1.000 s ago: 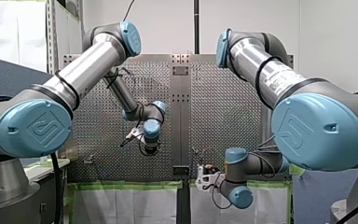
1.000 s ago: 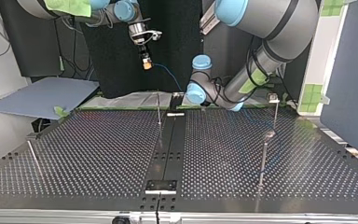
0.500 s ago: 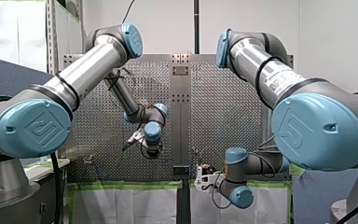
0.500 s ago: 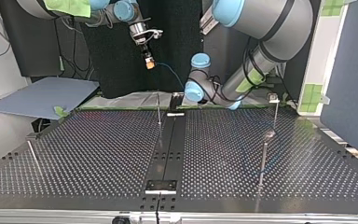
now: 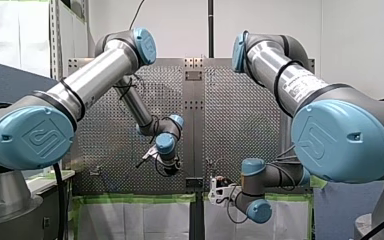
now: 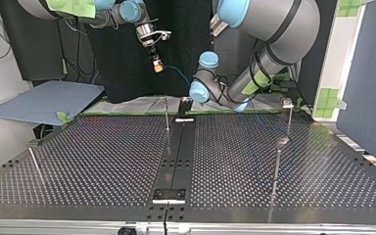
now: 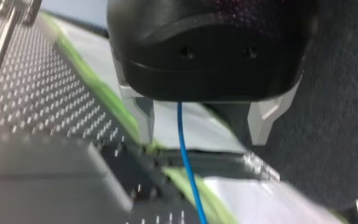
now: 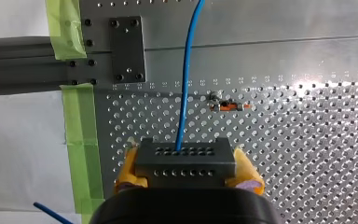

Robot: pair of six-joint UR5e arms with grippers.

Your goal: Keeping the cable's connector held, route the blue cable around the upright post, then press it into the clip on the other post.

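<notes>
HOLDING THE LINE: My right hand (image 8: 186, 173) is clamped by its yellow pads on the dark connector (image 8: 182, 156), held above the perforated counter (image 8: 307, 154). The blue cable (image 8: 185, 93) runs straight out ahead of the hand. My left hand (image 7: 200, 128) straddles the same cable, its metal fingers (image 7: 142, 116) standing apart so that the line passes between them without being pinched.

A slim upright post (image 6: 167, 115) stands just beside my left hand. A second post (image 6: 289, 122), capped with what looks like the clip (image 6: 287, 103), stands well apart from both hands.

By this reading the routing has barely begun: the connector is secured, but the cable has not yet been led around any post. The next move probably calls for my left hand to close on the cable and carry it around the near post. My right hand would have to keep its grip and leave enough slack.
</notes>
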